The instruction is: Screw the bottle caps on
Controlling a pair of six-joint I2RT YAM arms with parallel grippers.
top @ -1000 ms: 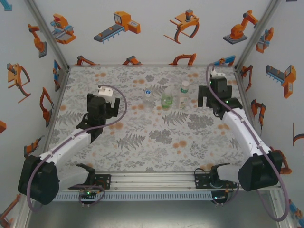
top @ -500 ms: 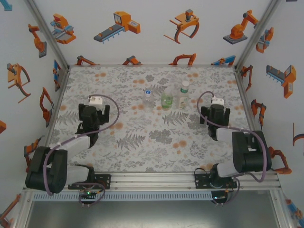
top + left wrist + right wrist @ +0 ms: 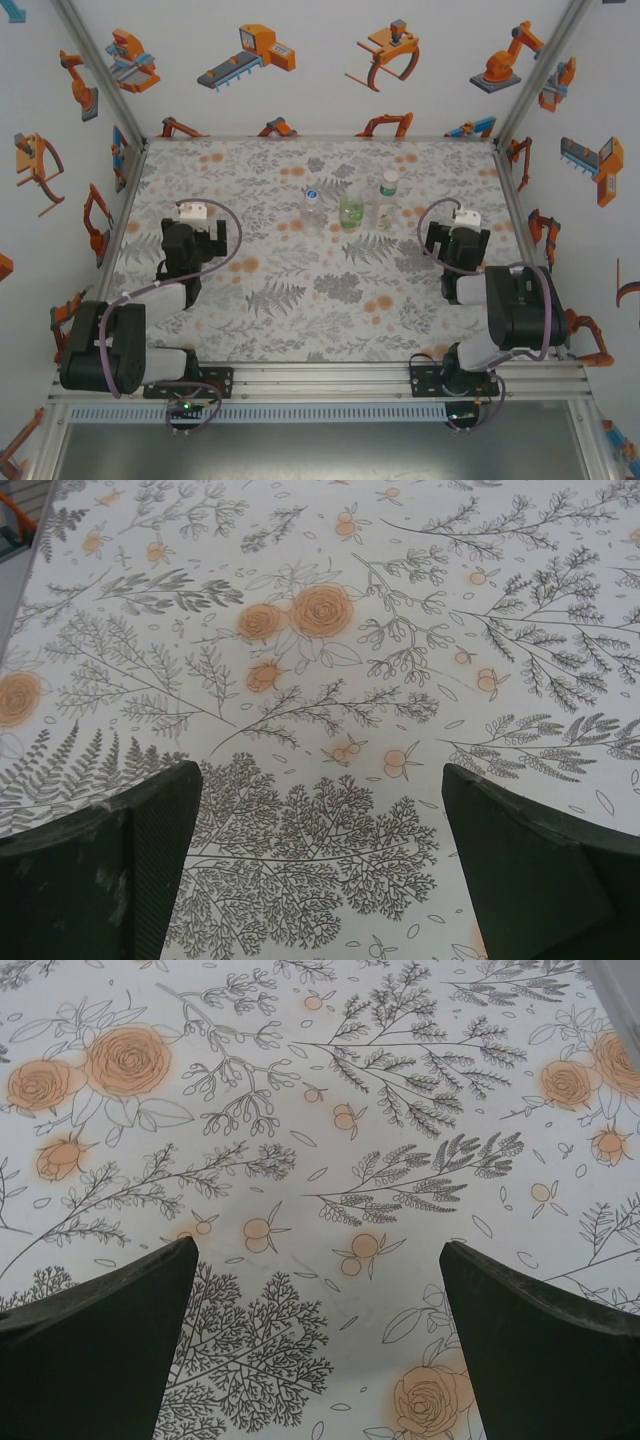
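Observation:
Three small clear bottles stand in a row at the middle back of the table: the left bottle [image 3: 313, 208] with a blue cap [image 3: 312, 192] on top, the green-tinted bottle [image 3: 351, 213], and the labelled bottle [image 3: 387, 203] with a pale cap [image 3: 390, 177]. The middle bottle's top is too small to make out. My left gripper [image 3: 191, 244] sits well to their left, its jaws open over bare flowered table [image 3: 320, 810]. My right gripper [image 3: 458, 246] sits to their right, also open with only tablecloth between its fingers [image 3: 318, 1280].
The flowered tablecloth [image 3: 320, 300] is enclosed by white walls with orange robot pictures and metal frame posts [image 3: 100, 70]. Both arms are folded back close to their bases near the front rail [image 3: 320, 380].
Both arms have drawn back toward the near edge and folded up, carrying the grippers away from the bottles. The bottles have not moved.

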